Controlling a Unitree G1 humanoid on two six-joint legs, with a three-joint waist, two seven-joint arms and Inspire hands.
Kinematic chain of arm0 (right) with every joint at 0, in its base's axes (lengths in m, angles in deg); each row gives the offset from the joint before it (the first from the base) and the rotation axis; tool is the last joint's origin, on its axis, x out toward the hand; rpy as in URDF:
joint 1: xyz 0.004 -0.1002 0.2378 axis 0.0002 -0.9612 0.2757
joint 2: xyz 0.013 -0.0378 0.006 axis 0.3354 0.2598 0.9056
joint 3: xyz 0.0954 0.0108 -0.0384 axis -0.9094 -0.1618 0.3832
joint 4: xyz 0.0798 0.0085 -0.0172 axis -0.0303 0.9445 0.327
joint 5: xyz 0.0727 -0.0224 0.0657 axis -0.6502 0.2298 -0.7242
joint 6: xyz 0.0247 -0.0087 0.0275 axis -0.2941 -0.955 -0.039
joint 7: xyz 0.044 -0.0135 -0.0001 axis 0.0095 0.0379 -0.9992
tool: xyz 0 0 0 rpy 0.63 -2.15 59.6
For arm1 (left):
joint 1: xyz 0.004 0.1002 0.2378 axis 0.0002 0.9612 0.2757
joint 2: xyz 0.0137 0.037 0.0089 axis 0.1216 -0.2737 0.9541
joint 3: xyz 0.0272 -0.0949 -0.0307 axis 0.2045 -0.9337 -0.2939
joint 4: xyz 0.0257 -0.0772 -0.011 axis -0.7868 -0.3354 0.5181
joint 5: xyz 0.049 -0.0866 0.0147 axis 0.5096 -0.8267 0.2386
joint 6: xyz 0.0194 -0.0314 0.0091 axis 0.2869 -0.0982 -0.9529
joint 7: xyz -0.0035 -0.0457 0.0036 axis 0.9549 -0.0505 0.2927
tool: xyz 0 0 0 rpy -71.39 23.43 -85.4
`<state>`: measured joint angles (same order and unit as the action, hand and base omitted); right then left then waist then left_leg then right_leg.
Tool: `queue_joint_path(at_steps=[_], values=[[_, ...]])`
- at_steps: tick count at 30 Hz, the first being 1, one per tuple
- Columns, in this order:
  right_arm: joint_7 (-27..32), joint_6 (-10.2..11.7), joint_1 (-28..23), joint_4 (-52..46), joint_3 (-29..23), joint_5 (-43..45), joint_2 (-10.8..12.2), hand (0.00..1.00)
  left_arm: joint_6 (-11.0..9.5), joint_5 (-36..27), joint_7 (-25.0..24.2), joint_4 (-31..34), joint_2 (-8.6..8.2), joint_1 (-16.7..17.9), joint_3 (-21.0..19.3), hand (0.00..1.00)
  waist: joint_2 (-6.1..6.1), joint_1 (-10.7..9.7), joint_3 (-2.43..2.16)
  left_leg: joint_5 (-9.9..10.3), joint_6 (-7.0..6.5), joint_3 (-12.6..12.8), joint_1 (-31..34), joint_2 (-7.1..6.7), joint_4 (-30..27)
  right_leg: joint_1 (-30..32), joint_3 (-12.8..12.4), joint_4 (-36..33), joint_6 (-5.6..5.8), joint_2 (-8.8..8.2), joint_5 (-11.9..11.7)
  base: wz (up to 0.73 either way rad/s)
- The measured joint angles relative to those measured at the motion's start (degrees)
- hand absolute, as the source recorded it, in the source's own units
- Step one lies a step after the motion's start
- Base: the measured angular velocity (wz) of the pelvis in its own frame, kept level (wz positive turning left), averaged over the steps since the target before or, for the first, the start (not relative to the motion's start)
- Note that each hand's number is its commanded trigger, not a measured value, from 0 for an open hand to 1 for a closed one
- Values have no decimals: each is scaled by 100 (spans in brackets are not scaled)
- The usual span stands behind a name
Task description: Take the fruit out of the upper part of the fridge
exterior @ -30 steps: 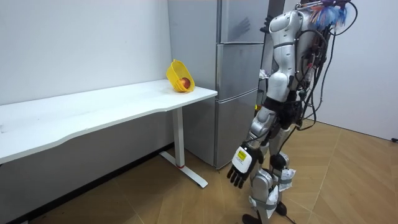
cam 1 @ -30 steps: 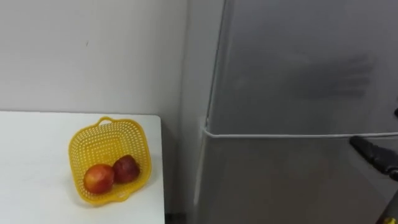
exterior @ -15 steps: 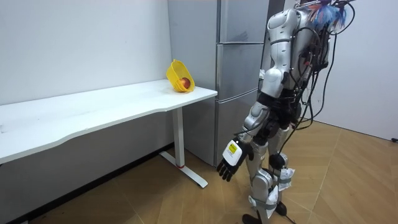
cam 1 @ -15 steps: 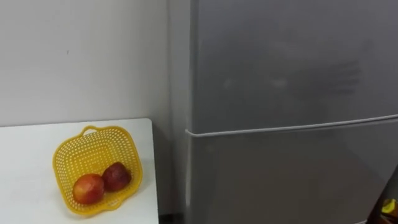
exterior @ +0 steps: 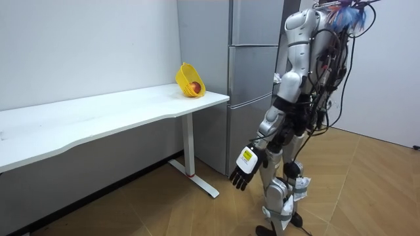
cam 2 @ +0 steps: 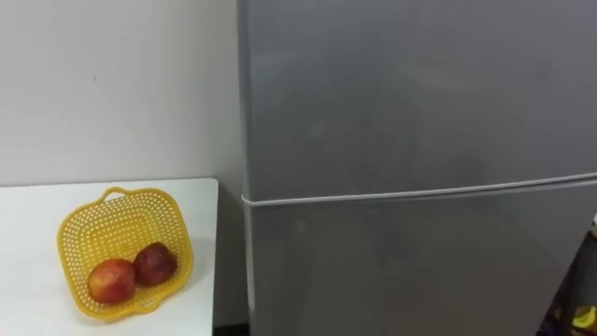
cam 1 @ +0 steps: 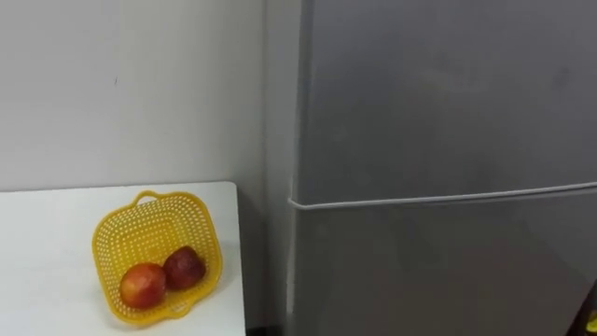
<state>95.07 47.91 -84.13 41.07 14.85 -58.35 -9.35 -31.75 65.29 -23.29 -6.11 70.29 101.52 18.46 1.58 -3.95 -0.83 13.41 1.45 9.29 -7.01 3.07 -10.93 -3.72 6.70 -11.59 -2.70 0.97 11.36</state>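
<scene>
L hand hangs low by thigh, fingers slack, empty. R hand at lower-right edge; fingers unreadable. Upper fridge door shut, item unseen behind it. Door likely stiff on seal, smooth, no handle seen; grip side edge.

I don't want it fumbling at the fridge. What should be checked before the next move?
1. Upper fridge door open: not ok, it is shut.
2. Lower door shut: ok.
3. Robot stands before the fridge: ok.
4. Left hand free: ok, it hangs open, low at its side.
5. Right hand free: cannot tell.
6. Basket on the table apart from the fridge: ok.
</scene>
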Motion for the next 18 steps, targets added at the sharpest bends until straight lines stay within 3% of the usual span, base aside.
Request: queue_joint_path(at_steps=[4, 6, 8, 12, 14, 18], values=[[-478, -269, -47, 989, 245, 341, 152, 0, 71, -2, -8, -6, -84, 6, -257, 0, -32, 101, 15, -1, 2, 5, -52, 12, -7, -5, -10, -50, -14, 9, 65, -2], [-669, -285, -37, 1091, 310, 803, 179, 0, 97, 7, -17, -25, -141, 15, -252, 0, -47, 130, 37, -1, 2, -18, -60, 12, -33, -39, 15, -12, -22, 8, 35, 4], [-891, -286, 88, 1389, 485, 1434, 191, 0, 169, 98, -22, -83, -145, 11, -252, 0, 19, 139, 47, -1, 2, -97, -57, 10, -39, -91, 77, 38, -20, 7, 2, 14], [-974, -459, 253, 1593, 996, 2819, 147, 0, 321, 117, -24, -213, -142, -27, -101, 0, 6, 300, 43, 2, -3, -159, -39, -6, -28, -135, 108, 93, 2, 0, -14, 9], [-978, -666, 361, 1665, 1241, 3483, 162, 0, 444, 120, -24, -218, -167, -43, 27, 0, -43, 348, 46, 3, -7, -215, -41, -26, -1, -150, 139, 87, 17, -10, -3, 13], [-976, -782, 537, 1638, 1315, 3995, 160, 0, 485, 132, -36, -214, -241, -80, 99, 0, -178, 449, 60, 3, -13, -244, -48, -42, 23, -148, 142, 74, 23, -21, 0, 1]])
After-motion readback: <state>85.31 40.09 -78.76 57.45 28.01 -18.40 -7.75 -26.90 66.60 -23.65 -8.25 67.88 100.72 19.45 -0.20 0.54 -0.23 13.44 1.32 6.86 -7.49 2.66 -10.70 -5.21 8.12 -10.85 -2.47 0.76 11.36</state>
